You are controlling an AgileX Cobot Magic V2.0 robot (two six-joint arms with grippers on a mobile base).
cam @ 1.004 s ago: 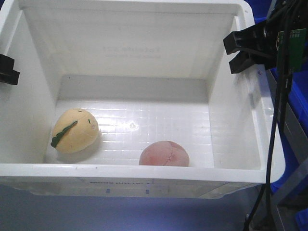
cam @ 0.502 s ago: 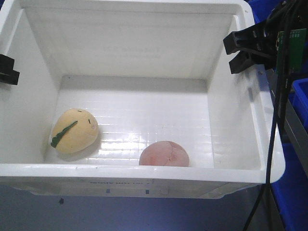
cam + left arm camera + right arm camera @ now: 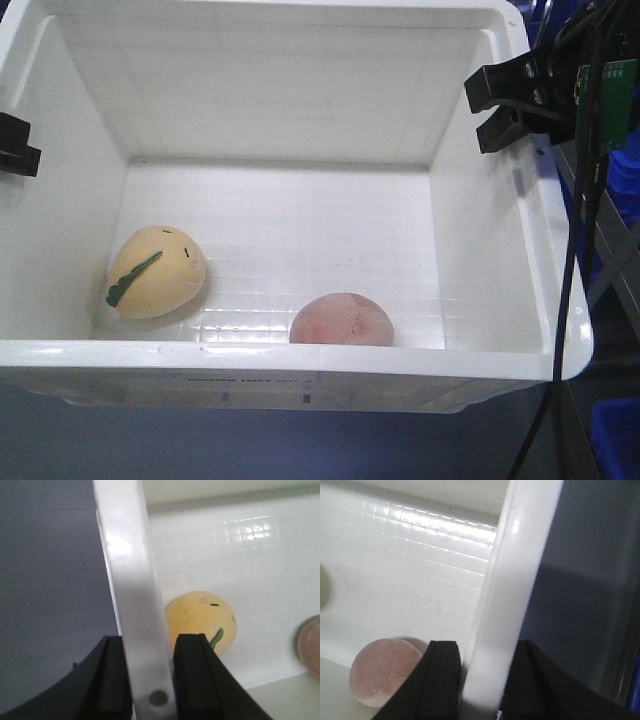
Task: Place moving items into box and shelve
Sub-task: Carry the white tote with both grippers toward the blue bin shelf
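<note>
Gripping noted on both sides of the white box [image 3: 300,362], which fills most of the front view. Left gripper [image 3: 150,680]: in the left wrist view its two black fingers [image 3: 112,680] sit one on each side of the box's left wall at the bottom centre of the frame, pressed against the plastic, so it is clamped on that wall. Right gripper [image 3: 485,680]: same arrangement in the right wrist view, one finger inside and one outside the right wall at the bottom of the frame, closed narrow onto it. Contents, front view: yellow plush toy [image 3: 155,272] with a green leaf mark lies on the box floor at lower left, close to the left wall; pink ball [image 3: 342,322] lies at lower centre against the near wall, partly hidden by the near rim. The two items are well apart, not touching. The box floor shows a faint grid pattern with glare near the middle. Outside the box, at the right edge of the frame: a black cable [image 3: 575,250] hangs down past the rim, a green circuit board [image 3: 620,100] sits on the right arm, and a blue bin [image 3: 615,435] shows in the lower right corner.
</note>
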